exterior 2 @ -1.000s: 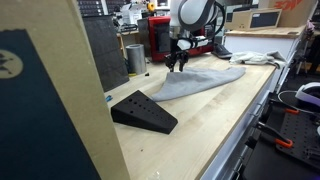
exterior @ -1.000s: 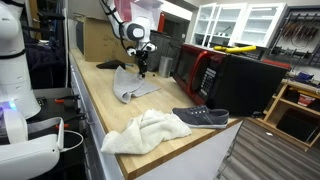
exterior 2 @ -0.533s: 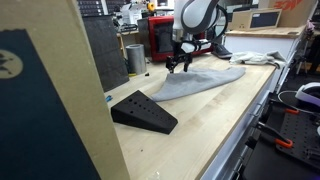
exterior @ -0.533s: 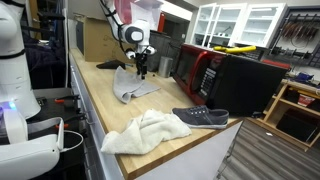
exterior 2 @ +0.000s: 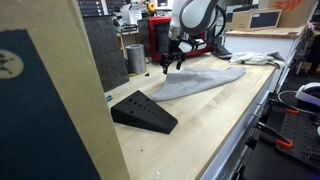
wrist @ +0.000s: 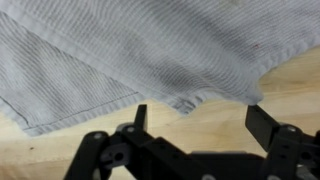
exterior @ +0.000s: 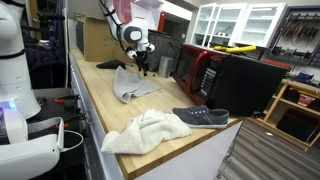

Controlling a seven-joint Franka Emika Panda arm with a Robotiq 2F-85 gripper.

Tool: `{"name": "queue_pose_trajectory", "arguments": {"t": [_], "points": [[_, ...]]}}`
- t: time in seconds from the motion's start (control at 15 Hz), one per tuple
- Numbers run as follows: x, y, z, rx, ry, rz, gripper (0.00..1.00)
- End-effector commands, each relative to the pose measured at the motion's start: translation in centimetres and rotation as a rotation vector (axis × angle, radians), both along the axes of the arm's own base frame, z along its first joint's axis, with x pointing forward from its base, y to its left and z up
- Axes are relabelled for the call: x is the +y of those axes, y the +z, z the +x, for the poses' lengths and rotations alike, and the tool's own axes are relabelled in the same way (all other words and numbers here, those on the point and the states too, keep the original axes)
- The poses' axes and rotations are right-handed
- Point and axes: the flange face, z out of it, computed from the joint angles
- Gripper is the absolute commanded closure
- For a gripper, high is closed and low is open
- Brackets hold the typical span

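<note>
Towel [exterior: 148,131], white, and a dark shoe [exterior: 201,117] are noted nearest on the wooden bench [exterior: 100,100]. Beyond them the grey cloth [exterior: 133,86] is laid out, its hem just below the gripper [exterior: 141,72], whose jaws are spread and empty. Risk judged: hem could be snagged and dragged by a low finger

White arm [exterior: 118,20], black joint rings; black jaws, bolted linkages.
</note>
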Motion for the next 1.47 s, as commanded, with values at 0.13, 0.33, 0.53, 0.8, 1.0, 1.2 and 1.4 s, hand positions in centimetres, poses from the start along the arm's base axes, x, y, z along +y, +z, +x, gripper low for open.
{"name": "queue_pose_trajectory", "arguments": {"t": [0.13, 0.33, 0.53, 0.8, 1.0, 1.2, 1.4], "points": [[-0.2, -1.6, 0.7, -0.018, 0.038, 0.005, 0.0], [-0.5, -3.0, 1.0, -0.03, 0.059, 0.004, 0.28], [-0.5, -3.1, 1.3, -0.053, 0.086, 0.0, 0.47], [-0.1, -2.0, 1.3, -0.071, 0.106, 0.004, 0.78], [0.4, -1.6, 0.8, -0.069, 0.126, 0.001, 0.99], [0.8, -0.8, 0.1, -0.064, 0.139, 0.001, 1.0], [0.8, 1.1, -1.4, -0.074, 0.154, -0.005, 0.99]]}}
